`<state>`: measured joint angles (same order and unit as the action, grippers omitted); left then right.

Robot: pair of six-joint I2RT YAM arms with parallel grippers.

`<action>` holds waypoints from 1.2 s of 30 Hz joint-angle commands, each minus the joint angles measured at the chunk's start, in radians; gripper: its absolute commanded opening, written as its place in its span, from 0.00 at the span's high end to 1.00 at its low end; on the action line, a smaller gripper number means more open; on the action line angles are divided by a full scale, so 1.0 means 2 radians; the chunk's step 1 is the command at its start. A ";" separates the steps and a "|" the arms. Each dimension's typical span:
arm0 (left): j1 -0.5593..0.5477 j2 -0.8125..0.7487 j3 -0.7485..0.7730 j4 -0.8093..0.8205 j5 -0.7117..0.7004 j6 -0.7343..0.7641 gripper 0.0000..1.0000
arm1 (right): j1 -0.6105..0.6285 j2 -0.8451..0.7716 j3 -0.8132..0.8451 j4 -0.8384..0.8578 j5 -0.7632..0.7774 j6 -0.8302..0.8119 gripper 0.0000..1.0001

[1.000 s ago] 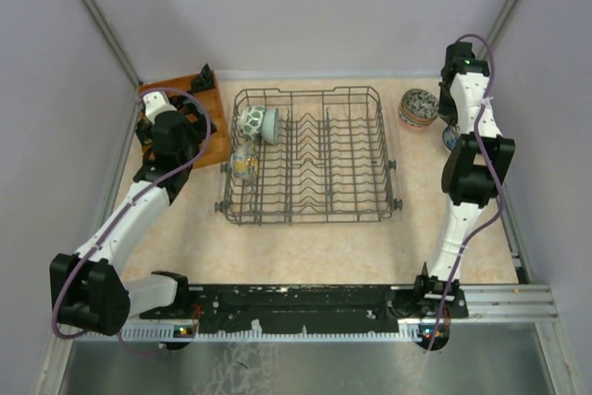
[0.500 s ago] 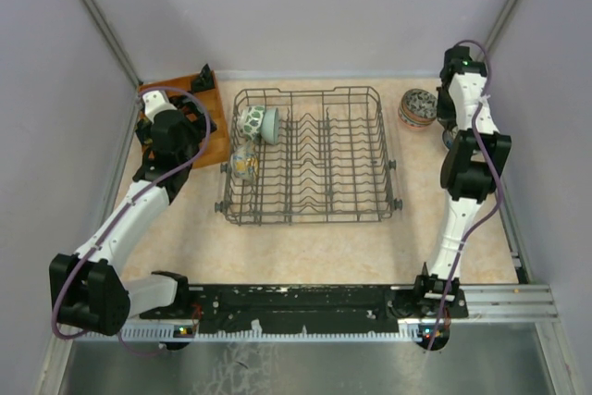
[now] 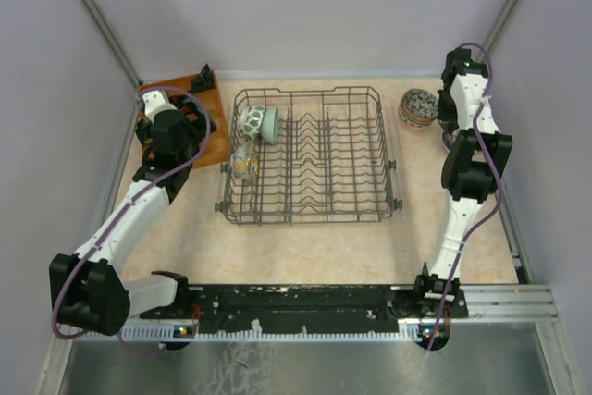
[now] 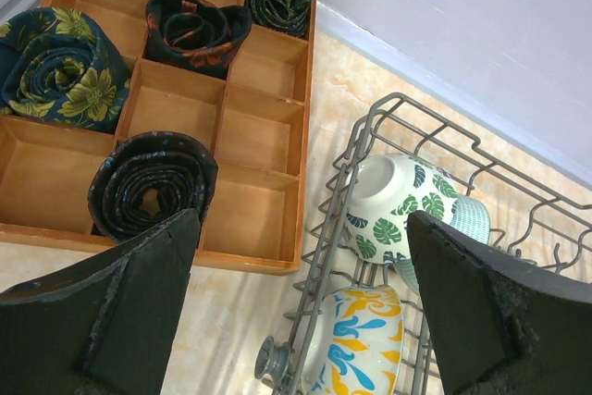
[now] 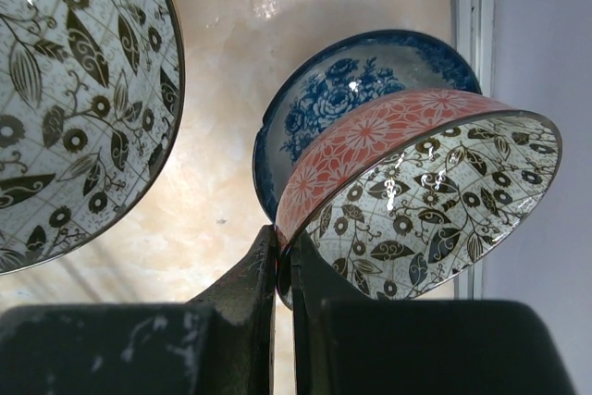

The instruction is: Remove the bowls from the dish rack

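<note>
The dark wire dish rack (image 3: 314, 159) stands mid-table. At its left end are a green-leaf bowl (image 3: 251, 122) on its side and a yellow-and-blue bowl (image 3: 244, 162); both also show in the left wrist view (image 4: 398, 205) (image 4: 370, 339). My left gripper (image 3: 176, 129) is open and empty over the orange tray, left of the rack. My right gripper (image 5: 287, 256) is shut on the rim of a red-orange bowl (image 5: 416, 182), held tilted over a blue floral bowl (image 5: 342, 99) on the table. A leaf-patterned bowl (image 3: 418, 106) sits beside it, also in the right wrist view (image 5: 74, 99).
An orange-brown compartment tray (image 4: 259, 136) holding rolled dark fabric (image 4: 148, 182) sits at the far left. Side walls and a rail (image 5: 472, 6) close in near the right gripper. The rack's right side holds only tines.
My right arm has come down a little with the red-orange bowl, now covering the blue bowl in the top view. The left arm has not moved.
</note>
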<state>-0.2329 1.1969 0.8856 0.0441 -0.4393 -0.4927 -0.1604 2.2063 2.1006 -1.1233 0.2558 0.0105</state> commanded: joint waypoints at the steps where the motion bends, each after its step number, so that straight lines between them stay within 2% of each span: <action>1: 0.002 -0.001 0.010 0.003 0.005 0.007 0.01 | -0.008 -0.004 -0.007 0.005 -0.001 0.000 1.00; 10: 0.002 -0.004 0.008 0.002 0.004 0.006 0.01 | -0.011 -0.006 -0.015 0.012 -0.007 0.004 1.00; 18: 0.002 -0.006 0.008 0.001 0.002 0.006 0.01 | -0.013 0.001 -0.013 0.015 -0.009 0.006 0.92; 21: 0.002 -0.007 0.008 0.000 0.000 0.006 0.01 | -0.014 0.005 -0.009 0.016 -0.007 0.008 0.87; 29: 0.002 -0.013 0.004 -0.001 -0.005 0.007 0.01 | -0.017 0.014 0.012 0.010 -0.003 0.010 0.83; 36: 0.002 -0.012 0.001 0.001 -0.006 0.006 0.01 | -0.017 0.013 0.016 0.011 -0.004 0.016 0.72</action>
<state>-0.2329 1.1931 0.8856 0.0437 -0.4416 -0.4927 -0.1841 2.2364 2.0739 -1.1091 0.2306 0.0341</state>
